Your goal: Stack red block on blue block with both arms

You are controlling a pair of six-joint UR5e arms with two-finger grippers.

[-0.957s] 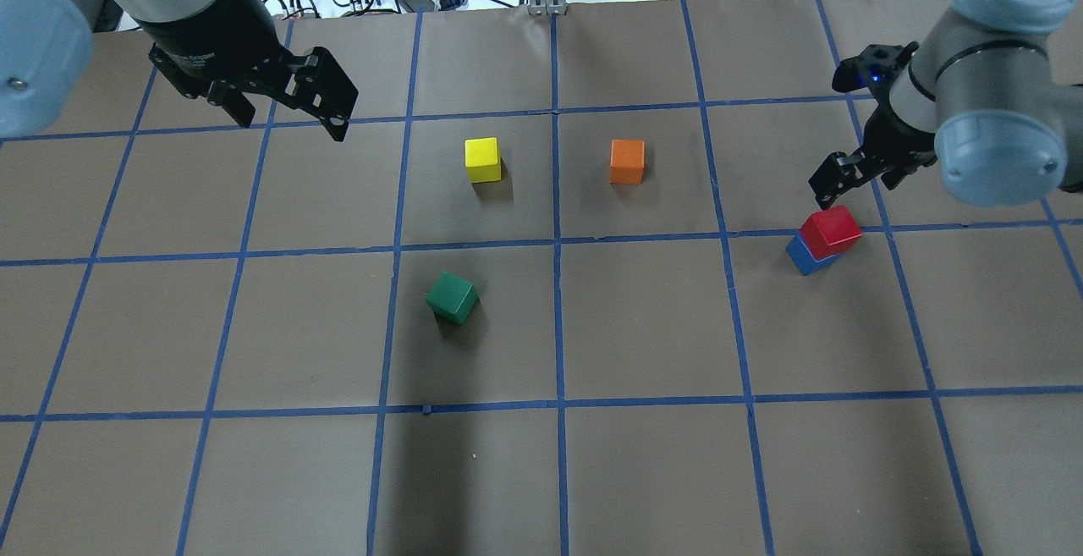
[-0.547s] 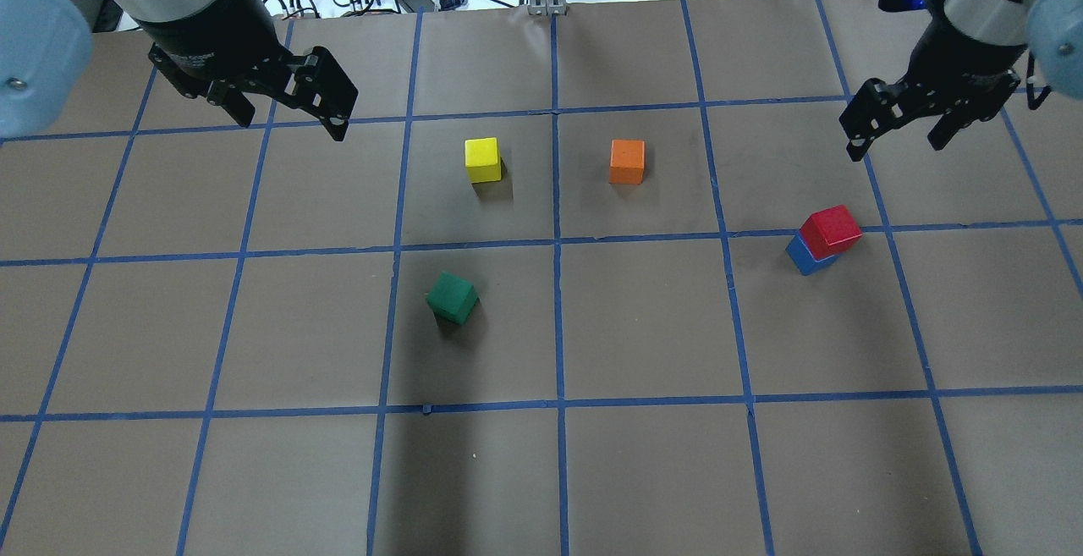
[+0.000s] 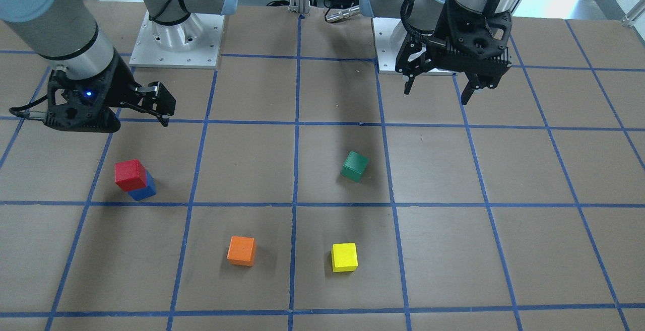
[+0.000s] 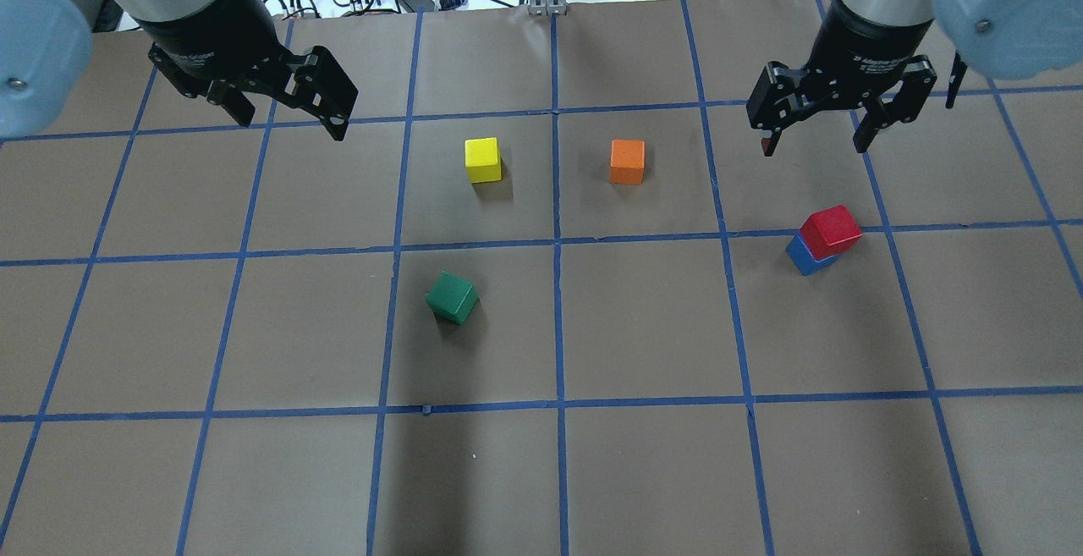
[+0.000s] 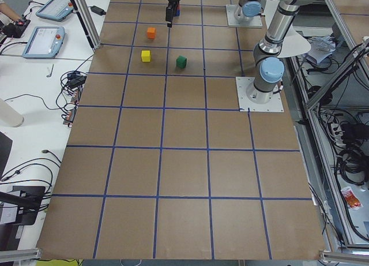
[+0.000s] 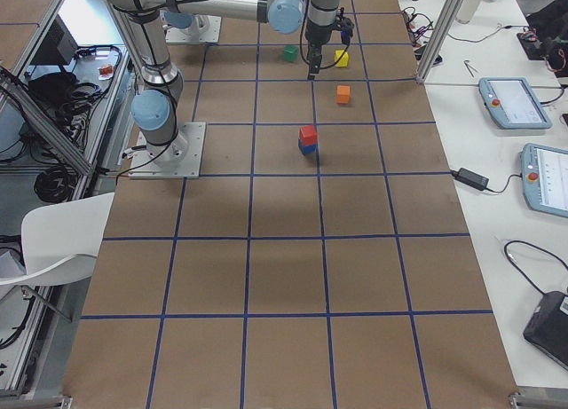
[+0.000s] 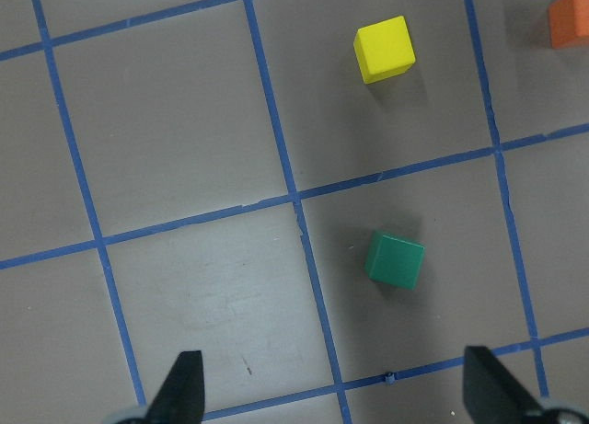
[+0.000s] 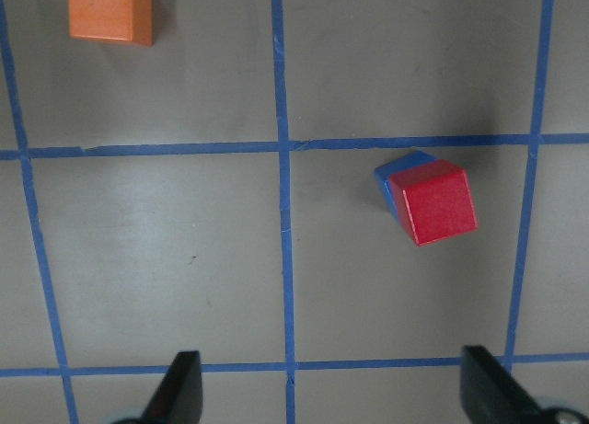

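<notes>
Closest to the robot's edge of the brown, blue-taped table point(image 4: 643, 471) lies the green block point(image 4: 453, 297). It is turned askew to the tape grid and sits a little to the left of the table's middle line.

Further out, and on the side toward the table's right end, stands the stack. The red block point(image 4: 832, 228) rests on top of the blue block point(image 4: 804, 258), roughly midway between the robot's edge and the far edge. The two are not flush: the red one is turned and shifted slightly, so a strip of blue shows past its left, near side. Nothing touches the stack.

Beyond that, nearer the far edge, the yellow block point(image 4: 482, 159) and the orange block point(image 4: 627, 161) sit side by side but well apart. The yellow one is to the left of the middle tape line and the orange one to its right.

Both pincers hang in the air above the table. The right gripper point(image 4: 814, 148) is raised clear of the stack, with its fingers spread wide and nothing between them. Its wrist camera looks straight down on the red block. The left gripper point(image 4: 294, 129) hovers toward the table's left end, its fingers point(image 7: 184, 392) likewise parted and empty, and its wrist camera looks down on the green and yellow blocks.
</notes>
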